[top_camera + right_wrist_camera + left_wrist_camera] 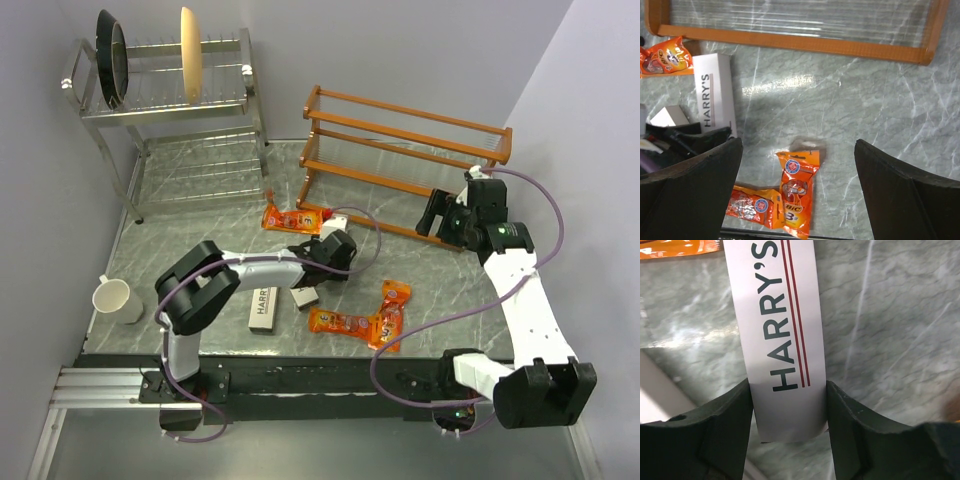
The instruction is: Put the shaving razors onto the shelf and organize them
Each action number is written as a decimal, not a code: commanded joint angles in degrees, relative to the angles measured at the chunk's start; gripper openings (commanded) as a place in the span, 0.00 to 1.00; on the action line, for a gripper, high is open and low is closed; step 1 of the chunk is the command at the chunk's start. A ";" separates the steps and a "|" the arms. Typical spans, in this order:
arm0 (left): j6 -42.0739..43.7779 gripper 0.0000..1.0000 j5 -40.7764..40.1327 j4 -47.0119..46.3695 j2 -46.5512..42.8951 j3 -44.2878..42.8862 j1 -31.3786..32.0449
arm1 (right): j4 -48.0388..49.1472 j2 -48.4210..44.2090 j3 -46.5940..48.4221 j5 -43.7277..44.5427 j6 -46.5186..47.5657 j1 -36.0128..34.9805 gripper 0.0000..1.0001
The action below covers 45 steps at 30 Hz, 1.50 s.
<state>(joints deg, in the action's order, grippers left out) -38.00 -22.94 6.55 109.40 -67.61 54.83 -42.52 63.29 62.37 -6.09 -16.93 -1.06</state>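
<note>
The left pincer (pixel 788 390) is pinching the near end of a flat pale-grey cardboard box printed "HARRY'S" (pixel 777 315), which runs straight ahead from its fingers. The right pincer (pixel 797 145) hangs spread wide. A glossy orange razor pack (pixel 797 192) lies below its gap, and the low orange-brown wooden shelf (pixel 790 42) stands ahead of it.

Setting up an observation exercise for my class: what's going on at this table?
The left claw grips a grey HARRY'S box by its long edges, low over the marbled table. The right claw hangs open and empty in front of the wooden shelf, above an orange BIC razor pack. No razors sit on the shelf yet.
</note>
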 commanded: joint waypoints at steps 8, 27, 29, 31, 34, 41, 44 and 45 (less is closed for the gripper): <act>17.50 0.46 -2.90 -11.46 -8.42 3.37 -1.04 | 3.23 2.45 3.64 -0.77 0.23 0.80 0.99; 26.48 0.51 -3.60 -15.06 12.41 -21.59 -8.86 | 3.76 4.39 1.35 -2.79 -0.21 3.87 0.99; 27.45 0.52 -3.08 -15.86 13.02 -22.12 -9.04 | 3.59 4.13 1.35 -2.97 -0.04 4.22 0.99; 28.42 0.52 -2.12 -16.74 13.81 -22.56 -9.12 | 3.76 3.95 1.35 -2.97 -0.12 4.49 0.99; 29.12 0.53 -1.32 -16.83 15.04 -23.79 -9.21 | 3.76 3.95 1.09 -3.05 -0.21 5.01 0.99; 29.47 0.57 -0.96 -17.80 17.07 -24.76 -9.65 | 3.85 4.74 1.18 -4.28 -0.04 5.45 0.98; 27.81 0.65 -1.41 -16.83 17.51 -24.50 -10.35 | 3.76 5.09 1.79 -4.37 0.14 5.45 0.98; 28.06 0.69 -1.67 -17.26 17.51 -24.15 -10.53 | 3.76 5.09 1.97 -4.20 0.23 5.45 0.98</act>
<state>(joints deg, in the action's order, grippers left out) -9.78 -24.25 -7.97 126.17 -90.08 45.21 -40.27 67.85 63.37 -9.76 -17.06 4.01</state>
